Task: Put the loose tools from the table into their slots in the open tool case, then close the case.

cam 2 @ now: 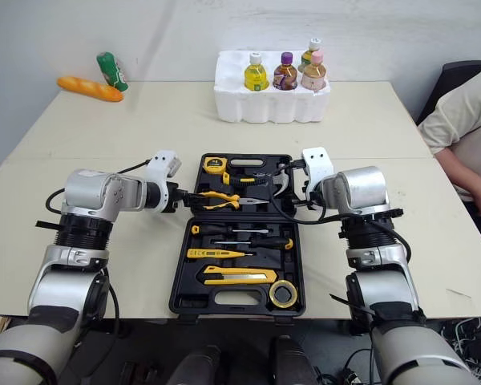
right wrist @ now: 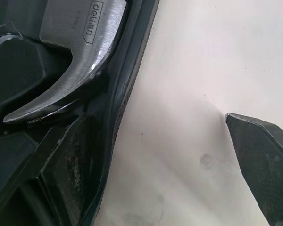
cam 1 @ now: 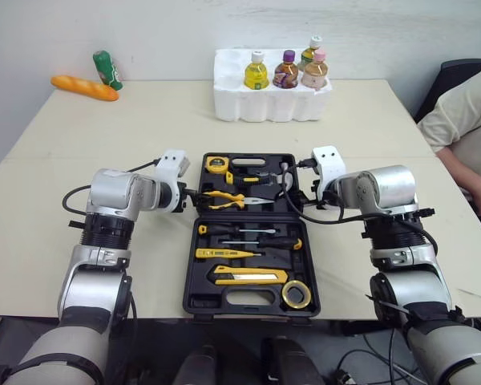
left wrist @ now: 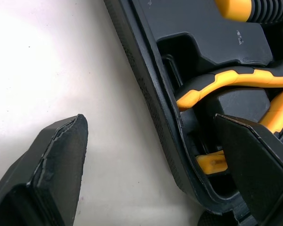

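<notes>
The black tool case [cam 1: 248, 299] lies open flat in the middle of the table. Its far half holds a tape measure [cam 1: 216, 164], yellow-handled pliers [cam 1: 224, 199] and a hammer [right wrist: 70, 70]. The near half holds screwdrivers [cam 1: 248, 231], a utility knife [cam 1: 250, 276] and a tape roll [cam 1: 297, 294]. My left gripper [left wrist: 151, 121] is open and straddles the far half's left rim, one finger over the table and one inside by the pliers. My right gripper [right wrist: 146, 125] is open astride the right rim, beside the hammer head.
A white foam tray [cam 1: 268, 100] with several bottles stands at the back of the table. A bread loaf [cam 1: 84, 87] and a green bottle [cam 1: 107, 69] lie at the back left. A person [cam 1: 465, 120] sits at the table's right side.
</notes>
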`<state>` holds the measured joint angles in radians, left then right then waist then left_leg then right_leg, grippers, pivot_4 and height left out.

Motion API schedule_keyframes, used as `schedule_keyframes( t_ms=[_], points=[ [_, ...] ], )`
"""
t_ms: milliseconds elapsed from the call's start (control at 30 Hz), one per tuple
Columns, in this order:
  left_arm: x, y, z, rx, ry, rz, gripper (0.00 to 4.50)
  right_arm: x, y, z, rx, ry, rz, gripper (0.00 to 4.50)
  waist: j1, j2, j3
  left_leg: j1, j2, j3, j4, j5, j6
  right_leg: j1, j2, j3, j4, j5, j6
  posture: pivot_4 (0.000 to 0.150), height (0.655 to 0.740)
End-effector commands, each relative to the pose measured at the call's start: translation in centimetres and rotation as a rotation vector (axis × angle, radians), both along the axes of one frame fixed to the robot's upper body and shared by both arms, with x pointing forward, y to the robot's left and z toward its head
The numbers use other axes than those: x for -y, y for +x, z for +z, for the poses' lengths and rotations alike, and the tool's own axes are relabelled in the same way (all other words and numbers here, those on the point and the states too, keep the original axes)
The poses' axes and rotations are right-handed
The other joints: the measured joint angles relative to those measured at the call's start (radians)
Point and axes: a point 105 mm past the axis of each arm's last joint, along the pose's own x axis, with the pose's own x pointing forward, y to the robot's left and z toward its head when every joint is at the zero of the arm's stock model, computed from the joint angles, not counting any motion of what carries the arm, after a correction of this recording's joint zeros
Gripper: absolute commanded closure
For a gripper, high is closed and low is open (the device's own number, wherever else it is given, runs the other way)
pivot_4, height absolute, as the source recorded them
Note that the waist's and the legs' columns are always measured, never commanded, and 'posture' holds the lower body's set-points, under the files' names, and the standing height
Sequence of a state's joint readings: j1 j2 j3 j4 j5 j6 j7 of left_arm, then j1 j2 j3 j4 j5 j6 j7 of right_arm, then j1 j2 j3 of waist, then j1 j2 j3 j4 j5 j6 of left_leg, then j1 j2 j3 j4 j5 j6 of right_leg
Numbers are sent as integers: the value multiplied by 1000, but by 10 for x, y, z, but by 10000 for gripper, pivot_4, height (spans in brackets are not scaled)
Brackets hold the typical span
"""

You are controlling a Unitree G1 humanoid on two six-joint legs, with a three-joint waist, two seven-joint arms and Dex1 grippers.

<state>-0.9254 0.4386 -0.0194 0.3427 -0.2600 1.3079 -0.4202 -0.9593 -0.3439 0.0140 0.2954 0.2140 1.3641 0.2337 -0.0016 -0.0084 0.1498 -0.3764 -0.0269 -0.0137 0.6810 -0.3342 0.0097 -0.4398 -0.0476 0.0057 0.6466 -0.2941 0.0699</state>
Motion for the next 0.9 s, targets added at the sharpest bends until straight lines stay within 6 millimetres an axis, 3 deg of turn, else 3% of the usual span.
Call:
schedule_keyframes(
  t_ms=[33,167,267,300,633,733,900],
  points=[
    [0,-11,-29,-107,33,8,8869,-3,-10,-17,-93,-5,-3,8203,0,0,0,0,0,0,0,0,0,0,0,0,0,0,0,1500,7367],
    [5,-16,-32,-124,20,-12,27989,-10,-13,-16,-99,4,10,29282,0,1,-1,3,0,0,-1,0,0,3,0,0,-1,0,0,1500,7367],
    [11,-18,-33,-135,-8,-29,39839,-13,-15,-15,-104,12,17,43115,-1,1,-2,7,0,-1,-3,0,0,8,0,0,-3,0,0,1500,7367],
    [12,-20,-33,-141,-19,-33,42622,-14,-15,-15,-104,15,17,45000,-1,2,-3,8,0,-2,-3,0,1,9,0,0,-4,0,0,1500,7367],
    [28,-21,-24,-121,-92,-72,44278,-20,-10,-3,-77,61,9,45000,-3,3,-3,8,0,-3,-5,-1,1,10,0,0,-6,0,0,1500,7367],
    [33,-13,-11,-16,-117,-94,44300,-24,-6,9,-10,86,26,45000,-2,3,-3,8,0,-3,-6,-1,1,10,0,0,-7,0,0,1500,7367],
    [27,10,29,280,-141,-93,44305,-33,3,42,230,115,139,45000,-1,3,-1,6,-2,-3,-7,1,0,8,-2,0,-11,0,0,1500,7367]
  ],
)
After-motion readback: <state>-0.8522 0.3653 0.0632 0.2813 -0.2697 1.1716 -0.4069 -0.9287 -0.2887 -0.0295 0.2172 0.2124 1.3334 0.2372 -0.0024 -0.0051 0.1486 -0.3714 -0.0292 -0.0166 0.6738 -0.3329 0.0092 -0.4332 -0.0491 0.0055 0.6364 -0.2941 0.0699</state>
